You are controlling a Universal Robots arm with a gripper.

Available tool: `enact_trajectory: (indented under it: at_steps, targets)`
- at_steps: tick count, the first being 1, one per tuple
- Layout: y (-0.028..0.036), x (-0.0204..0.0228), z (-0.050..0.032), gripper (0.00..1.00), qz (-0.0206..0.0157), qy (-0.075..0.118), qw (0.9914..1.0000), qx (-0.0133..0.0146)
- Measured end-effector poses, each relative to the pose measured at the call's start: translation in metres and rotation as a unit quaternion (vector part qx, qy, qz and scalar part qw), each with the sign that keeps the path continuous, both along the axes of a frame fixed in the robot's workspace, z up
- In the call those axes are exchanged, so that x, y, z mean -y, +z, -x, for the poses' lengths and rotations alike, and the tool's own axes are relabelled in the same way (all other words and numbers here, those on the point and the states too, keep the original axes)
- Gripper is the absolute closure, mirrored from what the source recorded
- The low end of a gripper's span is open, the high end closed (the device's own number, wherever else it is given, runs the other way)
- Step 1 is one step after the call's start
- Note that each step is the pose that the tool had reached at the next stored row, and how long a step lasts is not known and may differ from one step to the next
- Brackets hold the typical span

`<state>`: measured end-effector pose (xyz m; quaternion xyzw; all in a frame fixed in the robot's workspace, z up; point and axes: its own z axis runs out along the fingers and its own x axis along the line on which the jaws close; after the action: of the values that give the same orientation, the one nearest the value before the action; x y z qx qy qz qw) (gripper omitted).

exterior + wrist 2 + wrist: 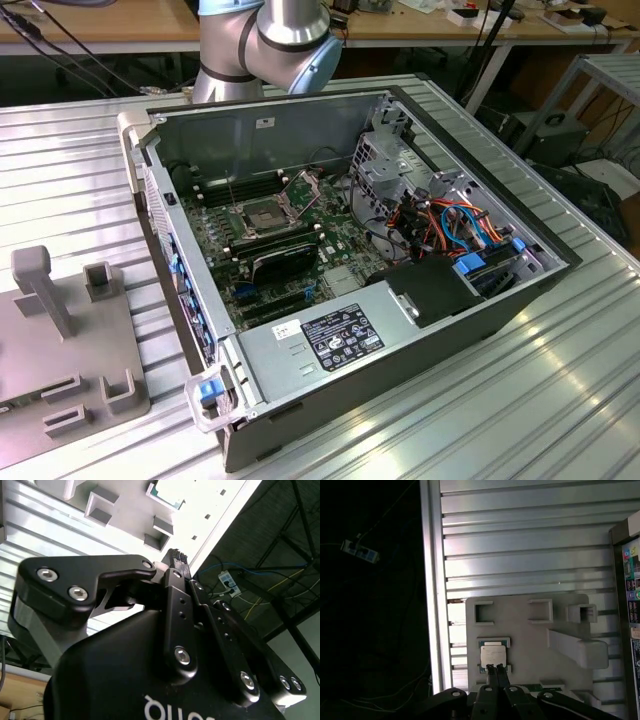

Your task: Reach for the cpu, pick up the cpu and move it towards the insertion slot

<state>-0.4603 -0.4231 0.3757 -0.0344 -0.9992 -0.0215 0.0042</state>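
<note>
The cpu (493, 656) was a small, thin, square plate, pale silver with faint dark print on its flat top. It lay level in a shallow seat on the grey fixture (530, 640). Narrow greenish strips bordered two opposite sides of the cpu, and the fixture's raised brackets and a long block stood around it. The fixture rested on the ribbed metal table (520, 540), close to the table's edge.

In both wrist views the gripper (495, 667) (176, 555) had its two slim black fingers (490, 671) pressed together with nothing pinched between them. In the first wrist view their tips overlapped one edge of the cpu. Whether they touched it could not be told.

In the exterior view the slot (262, 213) sat on the board inside the open case (470, 300). It had a silvery frame around a dark centre, and its hinged frame was tilted up beside it. The fixture (60, 350) lay on the table outside the case, toward the exterior view's left, and the arm (262, 40) rose behind the case.
</note>
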Motion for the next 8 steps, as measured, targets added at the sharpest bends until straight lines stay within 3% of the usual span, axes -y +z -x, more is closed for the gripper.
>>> enact_trajectory:
  at_steps: [6,8]
  targets:
    - [0.0000,0.0000,0.0000,0.89,0.0000,0.001,1.00000,0.0000]
    - [0.0000,0.0000,0.0000,0.76,0.0000,0.001,1.00000,0.0000]
